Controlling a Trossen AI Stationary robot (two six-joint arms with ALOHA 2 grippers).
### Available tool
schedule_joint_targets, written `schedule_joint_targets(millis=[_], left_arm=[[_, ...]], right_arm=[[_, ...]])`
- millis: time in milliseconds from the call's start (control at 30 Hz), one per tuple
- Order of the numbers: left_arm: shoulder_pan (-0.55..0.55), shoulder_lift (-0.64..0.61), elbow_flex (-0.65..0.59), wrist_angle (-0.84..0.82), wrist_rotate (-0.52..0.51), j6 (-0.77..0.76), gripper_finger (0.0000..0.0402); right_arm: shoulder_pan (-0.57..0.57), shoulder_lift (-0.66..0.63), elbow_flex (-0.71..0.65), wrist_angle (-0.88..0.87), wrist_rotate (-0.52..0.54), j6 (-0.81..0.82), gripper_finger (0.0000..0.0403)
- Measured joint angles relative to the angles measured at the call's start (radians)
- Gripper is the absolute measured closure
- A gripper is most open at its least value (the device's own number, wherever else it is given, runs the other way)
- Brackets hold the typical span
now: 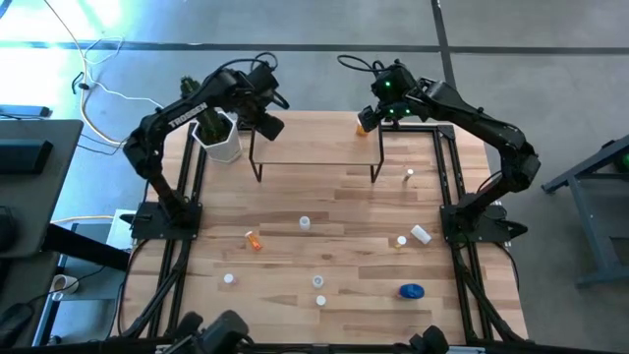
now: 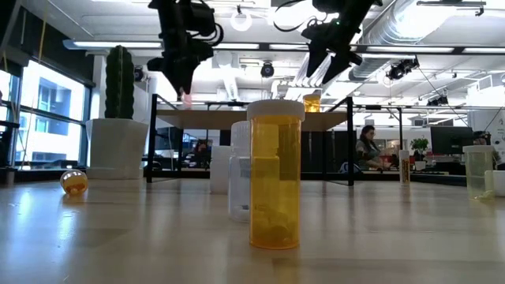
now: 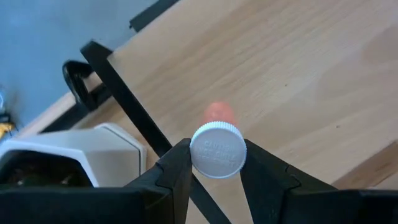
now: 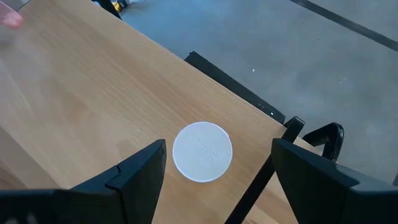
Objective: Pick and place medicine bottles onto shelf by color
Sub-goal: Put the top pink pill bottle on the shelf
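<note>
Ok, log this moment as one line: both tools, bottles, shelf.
left tool: shut on pink bottle, above shelf left end | right tool: open above orange bottle standing on shelf right end | remaining bottles: on table

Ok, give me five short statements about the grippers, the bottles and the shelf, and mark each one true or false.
1. The left gripper grips a white-capped pink bottle. True.
2. The right gripper is clamped on a bottle. False: its jaws stand open above an orange bottle on the shelf.
3. A blue bottle lies on the table. True.
4. The shelf carries three bottles. False: only one stands on it.
5. The cactus pot sits beside the shelf. True.
</note>
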Motion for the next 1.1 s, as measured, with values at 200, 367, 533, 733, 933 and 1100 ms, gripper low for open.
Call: schedule_joint_targets(millis=[200, 367, 533, 733, 933, 1100], left_arm=[[-0.001, 0.003, 0.000, -0.038, -0.002, -0.050, 0.0291], [-0.001, 0.003, 0.000, -0.045, -0.002, -0.052, 0.0291], [-0.021, 0.003, -0.006, -0.059, -0.002, -0.059, 0.0291], [-0.037, 0.003, -0.007, -0.055, -0.004, -0.059, 0.0291], [-0.057, 0.006, -0.007, -0.056, -0.002, -0.059, 0.0291], [-0.070, 0.010, -0.008, -0.056, -0.001, -0.043, 0.0291]], right_arm=[[0.000, 0.000, 0.000, 0.000, 0.000, -0.005, 0.0121], [0.000, 0.000, 0.000, 0.000, 0.000, -0.011, 0.0121], [0.000, 0.000, 0.000, 0.000, 0.000, -0.012, 0.0121], [0.000, 0.000, 0.000, 0.002, -0.001, -0.029, 0.0121], [0.000, 0.000, 0.000, 0.002, -0.001, -0.029, 0.0121], [0.000, 0.000, 0.000, 0.002, -0.001, -0.029, 0.0121]])
